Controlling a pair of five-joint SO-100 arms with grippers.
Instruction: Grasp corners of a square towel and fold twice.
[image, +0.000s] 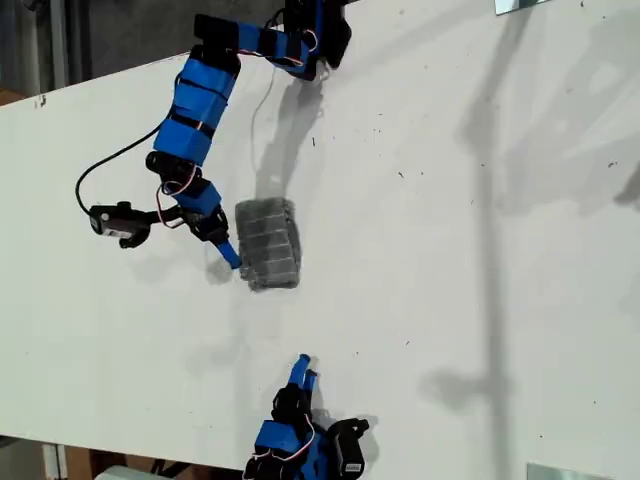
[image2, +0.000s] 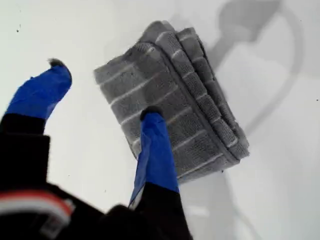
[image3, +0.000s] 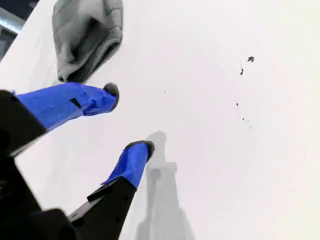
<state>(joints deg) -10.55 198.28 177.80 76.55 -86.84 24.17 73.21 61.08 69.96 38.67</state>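
Towel (image: 268, 243), folded into a compact grey striped bundle, lies on the white bench (image: 450, 250) left of centre in the exterior view, my first hand (image: 226, 252) released with jaws spread just beside its edge, my second hand (image: 302, 372) also released, empty, well apart at the near bench edge.

No readable text, labels, brands, numbers or signs in any view.
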